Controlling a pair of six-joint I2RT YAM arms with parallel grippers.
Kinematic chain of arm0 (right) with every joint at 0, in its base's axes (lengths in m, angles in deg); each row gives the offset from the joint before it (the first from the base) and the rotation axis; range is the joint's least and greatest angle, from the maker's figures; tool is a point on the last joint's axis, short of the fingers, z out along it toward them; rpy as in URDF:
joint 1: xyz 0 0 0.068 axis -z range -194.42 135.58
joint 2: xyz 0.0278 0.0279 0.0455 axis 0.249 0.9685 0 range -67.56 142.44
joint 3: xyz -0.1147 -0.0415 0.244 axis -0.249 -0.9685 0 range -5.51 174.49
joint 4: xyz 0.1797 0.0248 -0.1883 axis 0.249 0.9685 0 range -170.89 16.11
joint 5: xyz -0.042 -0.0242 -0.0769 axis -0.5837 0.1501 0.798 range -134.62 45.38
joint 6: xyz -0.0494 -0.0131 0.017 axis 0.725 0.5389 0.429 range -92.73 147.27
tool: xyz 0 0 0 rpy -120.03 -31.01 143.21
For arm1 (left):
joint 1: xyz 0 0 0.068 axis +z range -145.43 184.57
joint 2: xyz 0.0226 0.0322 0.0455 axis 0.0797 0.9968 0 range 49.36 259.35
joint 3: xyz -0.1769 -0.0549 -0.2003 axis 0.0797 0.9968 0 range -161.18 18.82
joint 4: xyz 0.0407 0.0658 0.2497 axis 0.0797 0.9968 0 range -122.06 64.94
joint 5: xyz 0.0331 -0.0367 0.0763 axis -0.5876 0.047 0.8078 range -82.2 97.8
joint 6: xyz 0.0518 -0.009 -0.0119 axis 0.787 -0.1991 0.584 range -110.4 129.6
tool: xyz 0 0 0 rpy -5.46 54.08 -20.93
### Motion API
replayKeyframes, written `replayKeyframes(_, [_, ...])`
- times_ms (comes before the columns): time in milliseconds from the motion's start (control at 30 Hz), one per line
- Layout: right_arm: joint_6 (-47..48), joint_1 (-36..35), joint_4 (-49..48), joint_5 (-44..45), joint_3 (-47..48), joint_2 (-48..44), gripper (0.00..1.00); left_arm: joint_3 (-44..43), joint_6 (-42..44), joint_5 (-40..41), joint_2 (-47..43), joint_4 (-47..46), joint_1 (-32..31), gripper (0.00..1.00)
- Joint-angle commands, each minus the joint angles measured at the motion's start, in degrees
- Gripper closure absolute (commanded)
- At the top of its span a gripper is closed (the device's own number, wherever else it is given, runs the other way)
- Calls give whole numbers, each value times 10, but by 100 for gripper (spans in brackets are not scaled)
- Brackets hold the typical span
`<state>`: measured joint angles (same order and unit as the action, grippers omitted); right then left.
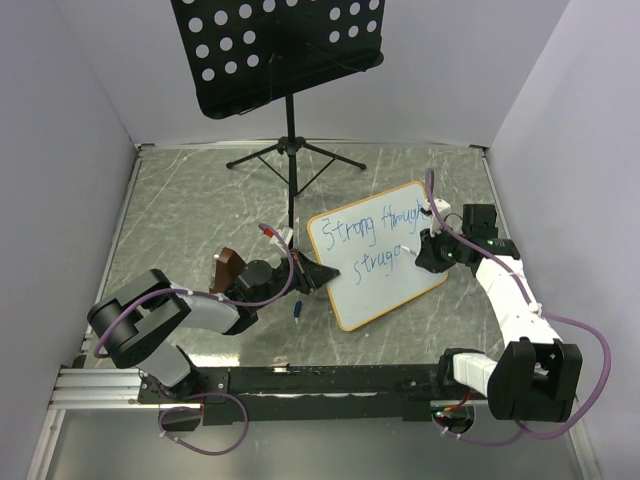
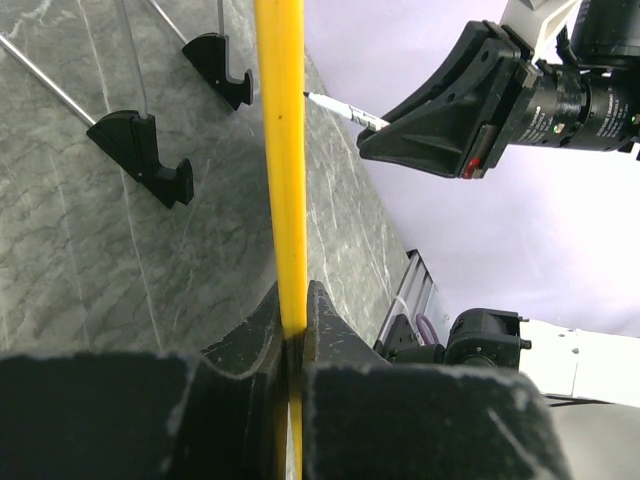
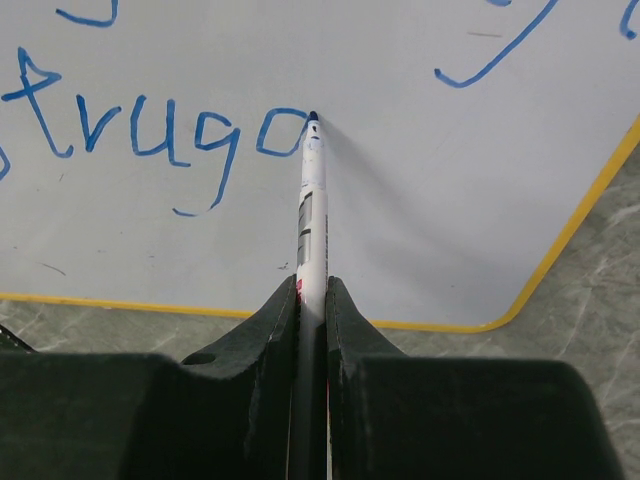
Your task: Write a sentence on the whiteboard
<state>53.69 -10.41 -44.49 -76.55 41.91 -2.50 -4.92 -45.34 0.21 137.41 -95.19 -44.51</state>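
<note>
Touching the whiteboard (image 3: 430,190) with the marker (image 3: 311,215), the right claw (image 3: 312,292) is clamped tight on the barrel. The marker's long axis runs straight ahead of the claw to the board. The sentence (image 3: 140,140) ends at the tip in its second line, so bare board for the next letters lies to this claw's right. The left claw (image 2: 292,320), pinched shut on the board's edge, steadies it on the bench (image 1: 200,200).

Illumination is bright, even and diffuse in all views. Right wrist view: the marker (image 3: 312,200) casts a soft shadow on the whiteboard (image 3: 450,200) along its 3 o'clock side. The fingers (image 3: 250,400) at 6 o'clock are near-black, with detail lost. Left wrist view: the wall (image 2: 480,250) at 3 o'clock is washed out.
</note>
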Motion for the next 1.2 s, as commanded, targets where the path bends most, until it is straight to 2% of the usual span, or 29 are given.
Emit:
replayKeyframes(0, [-1,2,-9,-3,29,13,100,-21,21,-27,-1,-66,-4,99])
replayKeyframes(700, [119,3,103,-1,-34,-48,100,-22,20,-27,2,-67,-4,99])
replayKeyframes(1000, [84,-37,93,-24,-10,-34,100,-24,21,-29,2,-64,-3,99])
replayKeyframes(1167, [59,-37,81,-31,17,-36,100,-21,20,-26,-2,-64,-3,99])
